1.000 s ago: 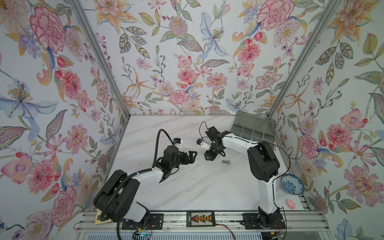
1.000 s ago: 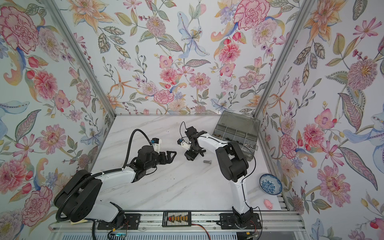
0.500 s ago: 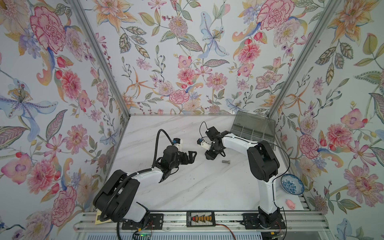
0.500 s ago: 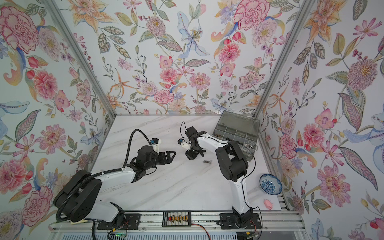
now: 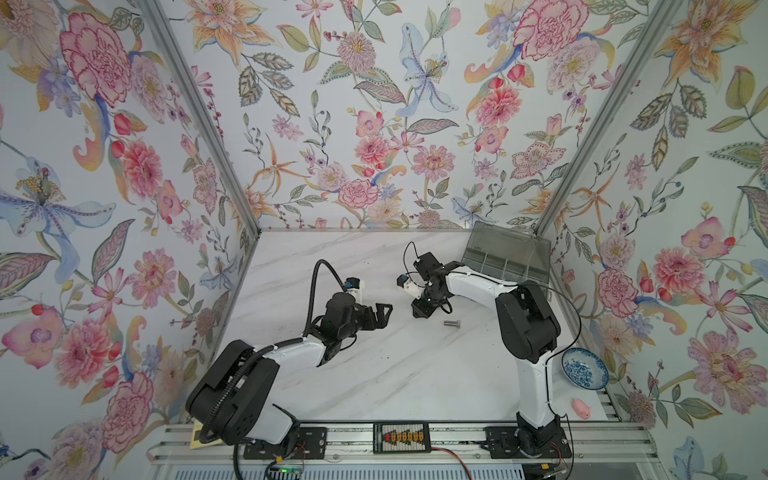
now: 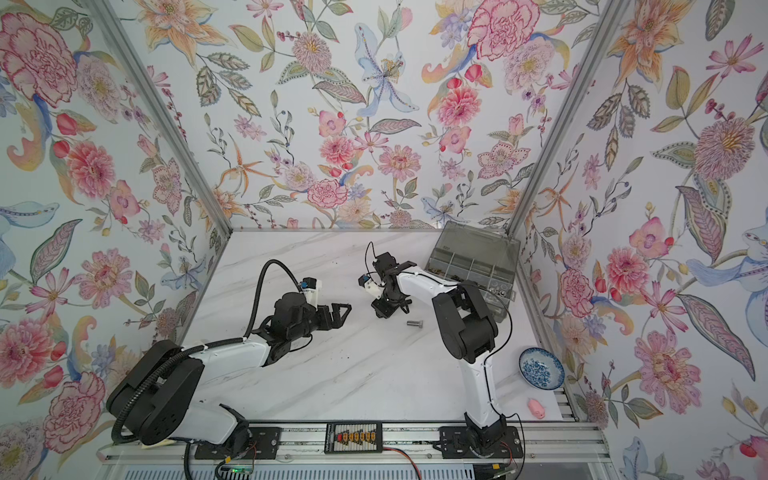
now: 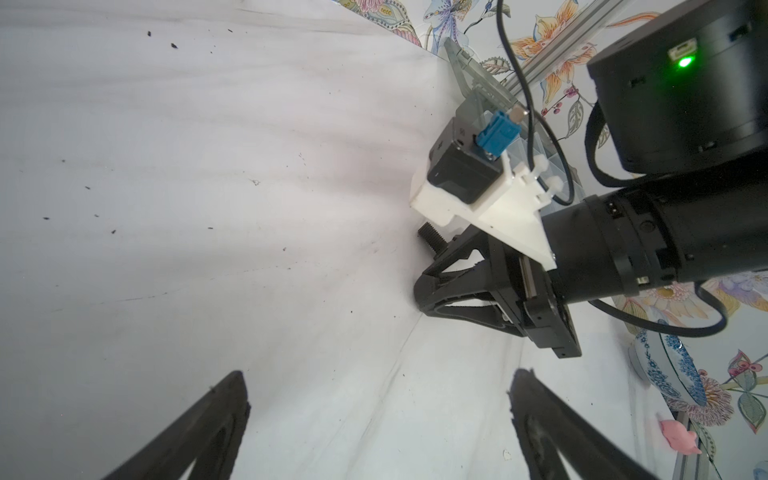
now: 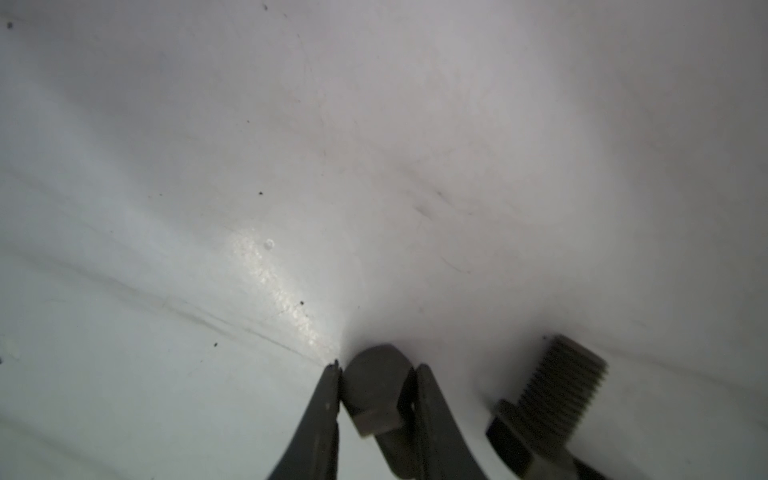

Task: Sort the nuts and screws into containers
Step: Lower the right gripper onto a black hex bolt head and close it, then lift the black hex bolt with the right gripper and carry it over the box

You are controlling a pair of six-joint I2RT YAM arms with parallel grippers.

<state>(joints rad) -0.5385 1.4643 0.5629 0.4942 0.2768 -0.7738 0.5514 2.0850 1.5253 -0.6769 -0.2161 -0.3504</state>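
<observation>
In the right wrist view my right gripper (image 8: 376, 370) is shut on the head of a black screw (image 8: 374, 395) lying on the marble table. A second black screw (image 8: 555, 395) lies just beside one finger. In both top views this gripper (image 5: 422, 309) (image 6: 384, 309) points down at mid-table, with a silver screw (image 5: 452, 323) (image 6: 414, 323) lying loose to its right. My left gripper (image 5: 380, 316) (image 7: 380, 399) hovers open and empty to its left. The smoky-grey containers box (image 5: 505, 259) (image 6: 473, 266) stands open at the back right. Small shiny pieces that look like nuts (image 6: 496, 289) lie in it.
A blue-and-white bowl (image 5: 585, 368) (image 6: 541, 368) and a small pink toy (image 5: 582, 408) sit at the table's front right edge. Flowered walls close in the left, back and right sides. Dark specks dot the marble top (image 7: 166, 249).
The right gripper's jaws have closed in onto the black screw's head. Both arms have stayed almost where they were.
</observation>
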